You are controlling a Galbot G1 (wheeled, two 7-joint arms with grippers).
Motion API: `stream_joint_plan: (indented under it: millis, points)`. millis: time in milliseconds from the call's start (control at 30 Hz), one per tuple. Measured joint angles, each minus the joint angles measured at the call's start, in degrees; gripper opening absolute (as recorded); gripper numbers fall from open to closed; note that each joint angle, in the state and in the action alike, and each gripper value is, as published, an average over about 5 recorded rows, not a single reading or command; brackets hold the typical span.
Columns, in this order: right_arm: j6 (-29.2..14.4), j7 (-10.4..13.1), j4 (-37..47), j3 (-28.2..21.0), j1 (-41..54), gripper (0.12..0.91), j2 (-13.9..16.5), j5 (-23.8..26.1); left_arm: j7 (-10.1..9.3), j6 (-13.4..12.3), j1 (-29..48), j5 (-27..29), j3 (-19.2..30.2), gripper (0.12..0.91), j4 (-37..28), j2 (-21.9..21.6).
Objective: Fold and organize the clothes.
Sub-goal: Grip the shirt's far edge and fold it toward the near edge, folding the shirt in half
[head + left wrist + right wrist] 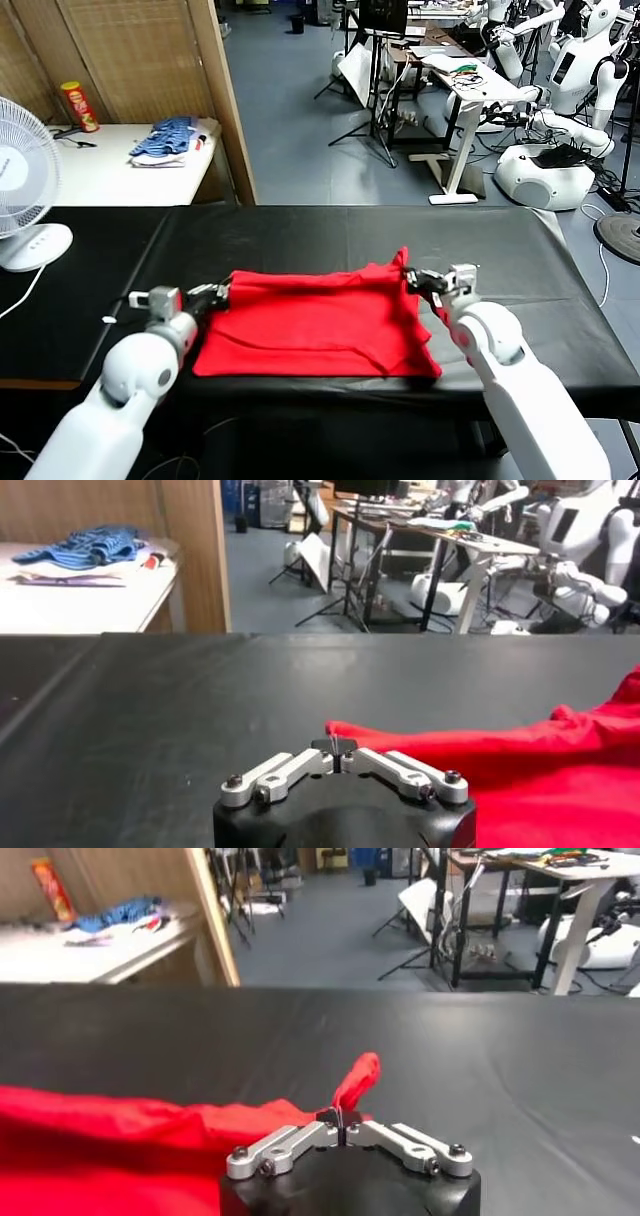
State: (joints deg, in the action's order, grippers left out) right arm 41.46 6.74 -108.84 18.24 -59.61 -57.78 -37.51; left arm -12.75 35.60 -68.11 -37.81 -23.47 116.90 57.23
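Both grippers [222, 291] [412, 277] pinching red T-shirt [320, 325]

The setting is a robotics laboratory. Several white humanoid robots [560, 70] on rounded bases stand at the far right on a grey floor. White workbenches [470, 75] nearby carry cables and equipment, with black tripod stands [370, 120] beside them. The work surface is a table covered in black sheeting [330, 235]. A white electric desk fan [25, 185] stands at the left.
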Motion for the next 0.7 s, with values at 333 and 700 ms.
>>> stream_joint_plan:
  millis: [333, 700]
  points:
    - [0.74, 0.16, -3.75, 1.25, -5.28, 0.122, 2.39, -0.14, 0.1, -0.05, -8.54, 5.96, -1.89, 0.125, 4.1, 0.29]
    - [0.74, -0.75, -6.39, 2.29, -8.57, 0.157, 2.83, -0.54, 0.11, 0.4, -13.24, 9.35, -1.99, 0.125, 6.01, 1.31]
